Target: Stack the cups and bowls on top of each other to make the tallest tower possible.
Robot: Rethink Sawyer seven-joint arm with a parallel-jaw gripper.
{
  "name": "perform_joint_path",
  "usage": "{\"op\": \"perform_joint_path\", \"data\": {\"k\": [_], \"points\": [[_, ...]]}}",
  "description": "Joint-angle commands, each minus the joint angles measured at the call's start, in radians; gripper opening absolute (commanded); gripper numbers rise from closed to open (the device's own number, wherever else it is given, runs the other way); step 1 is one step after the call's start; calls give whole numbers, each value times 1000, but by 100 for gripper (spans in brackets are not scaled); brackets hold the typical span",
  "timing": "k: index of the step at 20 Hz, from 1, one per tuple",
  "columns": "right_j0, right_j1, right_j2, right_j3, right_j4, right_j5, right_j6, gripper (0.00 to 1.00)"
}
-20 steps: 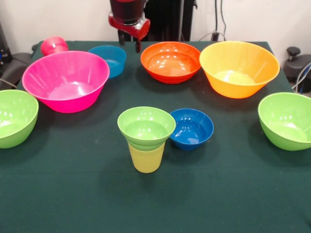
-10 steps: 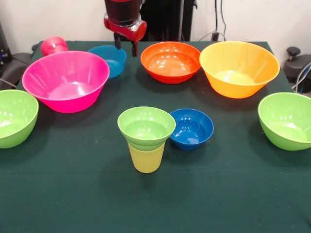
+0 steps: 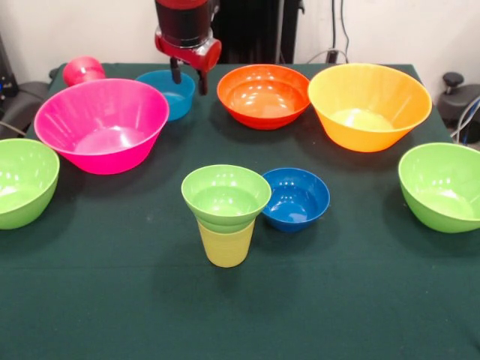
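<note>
Gripper [image 3: 188, 79]: we see it spread and empty.
Light blue bowl [image 3: 163, 93]: just beneath, slightly picture-left, at the far edge.
Tower [image 3: 226, 212]: well nearer us, mid-table.

pink bowl [image 3: 101, 124], orange-red bowl [image 3: 263, 95], yellow cup [image 3: 226, 244], dark green tablecloth [image 3: 240, 300]

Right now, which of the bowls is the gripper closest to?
The light blue bowl at the table's far side, behind the pink bowl. The open gripper hangs right at its rim; the orange-red bowl sits a little farther off, the rest much farther.
</note>
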Motion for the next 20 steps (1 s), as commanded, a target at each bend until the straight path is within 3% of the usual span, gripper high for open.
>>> {"op": "perform_joint_path", "data": {"k": [1,20], "points": [[-7,113,70,-101,-90,-37,-55,100],[-19,190,24,-67,-149,-154,31,100]]}}
